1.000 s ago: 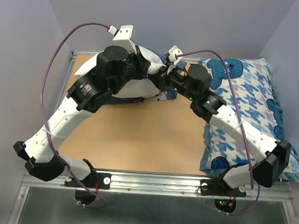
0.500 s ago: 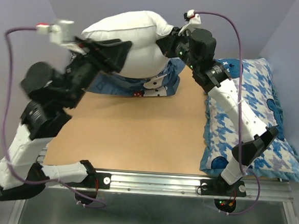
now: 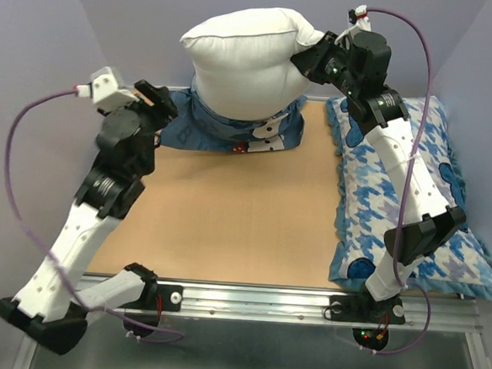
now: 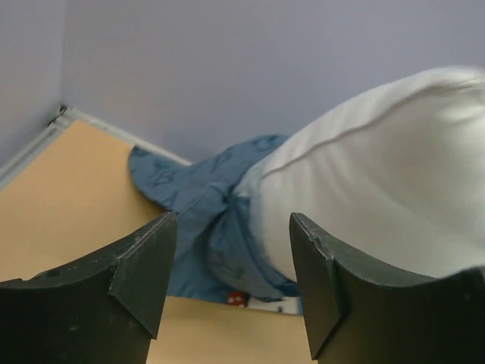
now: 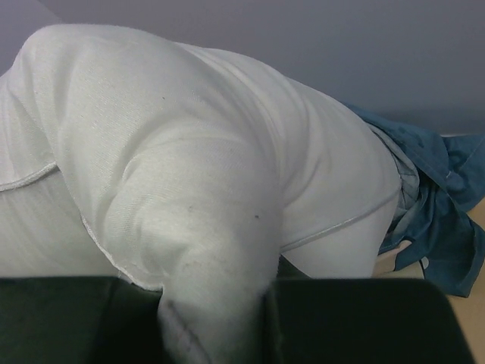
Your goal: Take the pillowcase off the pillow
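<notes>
White pillow (image 3: 246, 62) corner sits pinched between the right fingers (image 5: 356, 322).

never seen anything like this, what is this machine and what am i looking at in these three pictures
These are two robot arms bolted at the table's near edge, each ending in a two-finger pincer. The wide picture comes from a fixed camera above and behind them. The other two come from small cameras on each wrist, so you see the fingers up close. The right pincer is shut on a corner of the white pillow, holding it up. The dark blue pillowcase bunches around the pillow's lower end on the wooden table. The left pincer is open and holds nothing. A blue-and-white patterned pillow lies at the right.
</notes>
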`<state>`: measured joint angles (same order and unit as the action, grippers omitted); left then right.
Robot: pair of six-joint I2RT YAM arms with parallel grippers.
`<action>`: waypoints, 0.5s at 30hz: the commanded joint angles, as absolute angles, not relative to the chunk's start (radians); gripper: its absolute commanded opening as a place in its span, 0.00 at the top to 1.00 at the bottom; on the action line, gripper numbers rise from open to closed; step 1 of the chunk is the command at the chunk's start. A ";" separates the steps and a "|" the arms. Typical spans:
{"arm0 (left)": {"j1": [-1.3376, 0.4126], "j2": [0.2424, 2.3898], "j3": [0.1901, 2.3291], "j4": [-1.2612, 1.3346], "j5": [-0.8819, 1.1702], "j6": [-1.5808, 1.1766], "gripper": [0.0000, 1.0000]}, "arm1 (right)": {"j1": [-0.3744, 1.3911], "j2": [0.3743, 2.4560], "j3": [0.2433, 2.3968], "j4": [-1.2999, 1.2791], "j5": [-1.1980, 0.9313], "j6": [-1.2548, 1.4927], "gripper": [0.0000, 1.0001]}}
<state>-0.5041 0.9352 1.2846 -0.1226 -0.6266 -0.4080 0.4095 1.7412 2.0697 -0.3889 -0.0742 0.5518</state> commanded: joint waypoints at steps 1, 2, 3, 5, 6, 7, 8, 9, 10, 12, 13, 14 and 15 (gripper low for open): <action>-0.269 1.011 1.197 -0.008 -0.107 -0.494 0.29 | 0.338 1.658 2.114 -0.336 -0.119 0.621 0.99; -0.243 1.022 1.134 0.108 -0.010 -0.503 0.26 | 0.328 1.657 2.112 -0.337 -0.123 0.621 0.99; -0.220 1.044 1.114 0.147 0.117 -0.523 0.05 | 0.324 1.654 2.106 -0.339 -0.124 0.624 0.99; -0.187 1.066 1.088 0.199 0.153 -0.551 0.05 | 0.315 1.651 2.102 -0.341 -0.132 0.626 0.99; -0.180 1.083 1.068 0.250 0.184 -0.554 0.05 | 0.307 1.648 2.099 -0.342 -0.141 0.630 0.99; -0.173 1.089 1.056 0.280 0.205 -0.560 0.05 | 0.302 1.647 2.094 -0.342 -0.146 0.632 0.99; -0.167 1.095 1.045 0.314 0.228 -0.571 0.04 | 0.301 1.646 2.092 -0.344 -0.150 0.634 0.99; -0.163 1.107 1.028 0.377 0.254 -0.575 0.05 | 0.295 1.644 2.091 -0.344 -0.152 0.635 0.99; -0.161 1.120 1.029 0.386 0.277 -0.578 0.05 | 0.291 1.644 2.091 -0.344 -0.156 0.637 0.99; -0.161 1.162 1.048 0.390 0.290 -0.583 0.05 | 0.284 1.643 2.091 -0.345 -0.160 0.641 1.00; -0.161 1.175 1.049 0.400 0.294 -0.586 0.05 | 0.282 1.641 2.091 -0.345 -0.164 0.644 0.99; -0.161 1.190 1.049 0.409 0.298 -0.591 0.05 | 0.281 1.641 2.091 -0.345 -0.169 0.646 0.99; -0.160 1.221 1.046 0.432 0.317 -0.606 0.05 | 0.278 1.641 2.098 -0.347 -0.172 0.649 1.00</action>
